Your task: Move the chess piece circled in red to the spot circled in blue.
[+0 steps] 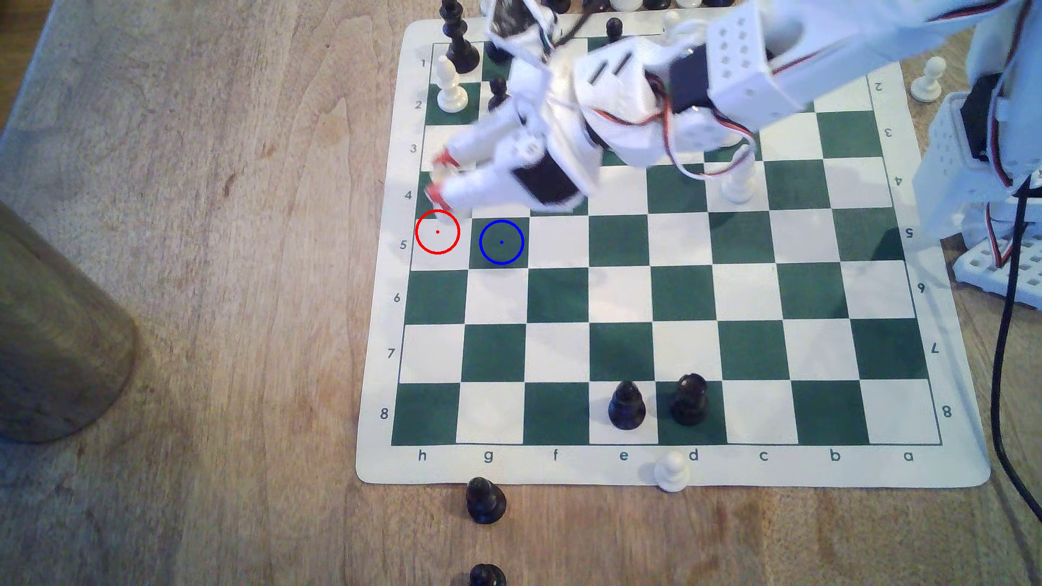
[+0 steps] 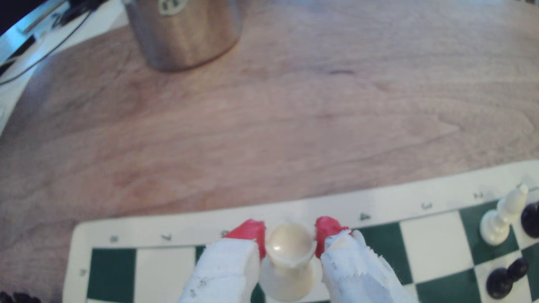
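Standing upright between the red fingertips (image 2: 250, 233), the rook (image 2: 288, 256) has its notched top toward the wrist camera and its long axis vertical. The gripper (image 2: 290, 237) closes on its head from both sides, at the board's (image 1: 676, 467) h-file edge, near the red-circled spot (image 1: 501, 242).
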Available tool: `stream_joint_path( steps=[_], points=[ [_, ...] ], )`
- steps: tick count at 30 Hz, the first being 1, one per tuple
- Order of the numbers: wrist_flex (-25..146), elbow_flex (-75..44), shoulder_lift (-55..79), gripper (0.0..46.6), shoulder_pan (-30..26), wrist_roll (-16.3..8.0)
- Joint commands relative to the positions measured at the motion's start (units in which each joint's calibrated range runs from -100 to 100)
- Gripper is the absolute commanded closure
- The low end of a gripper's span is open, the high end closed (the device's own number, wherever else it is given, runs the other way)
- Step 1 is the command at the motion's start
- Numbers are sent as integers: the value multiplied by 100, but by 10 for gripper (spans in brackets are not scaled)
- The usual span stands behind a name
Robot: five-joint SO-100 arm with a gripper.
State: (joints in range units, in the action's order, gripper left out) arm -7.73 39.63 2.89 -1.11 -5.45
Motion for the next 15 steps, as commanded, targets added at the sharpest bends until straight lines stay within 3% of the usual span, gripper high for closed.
stream_joint_path(
  steps=[1,15],
  points=[
    [-79,289,-730,460,-50,-5],
    [-521,606,-145,461,107,10]
  ],
)
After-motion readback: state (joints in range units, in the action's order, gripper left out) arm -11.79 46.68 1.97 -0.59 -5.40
